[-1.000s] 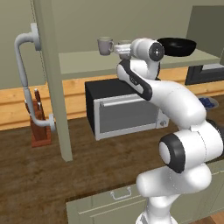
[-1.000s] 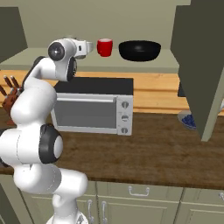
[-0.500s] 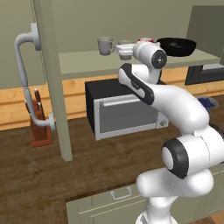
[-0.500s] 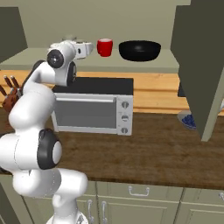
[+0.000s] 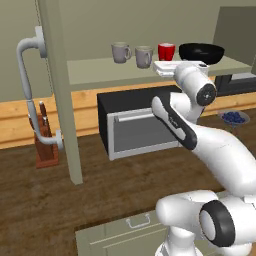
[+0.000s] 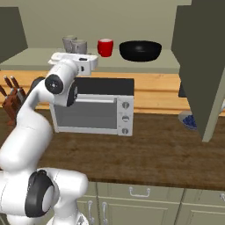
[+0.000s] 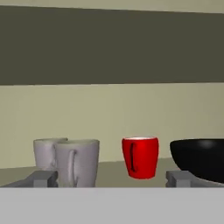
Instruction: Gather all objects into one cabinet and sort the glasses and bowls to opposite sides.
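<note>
Judging progress: all four objects stand on the one shelf of the olive-green wall cabinet — gathering looks done, and the sorting looks done too, cups toward one end and bowl toward the other.
Left base view: two matte grey handled mugs stand side by side near the shelf's middle; the glossy red cup stands next, then the wide glossy black bowl toward the right end. The white two-finger gripper hangs at the shelf's front edge, below the red cup, holding nothing. The open door's long pale-grey curved bar handle shows at the left — a detail the other views lack.
Right base view: the grey mugs overlap here, so one hides part of the other; the gap between red cup and black bowl reads clearly.
Hand view: jaws spread wide and empty — fingertips low at either side, mugs, cup and bowl beyond them along the shelf.
Left to do: seemingly only drawing the arm away.
</note>
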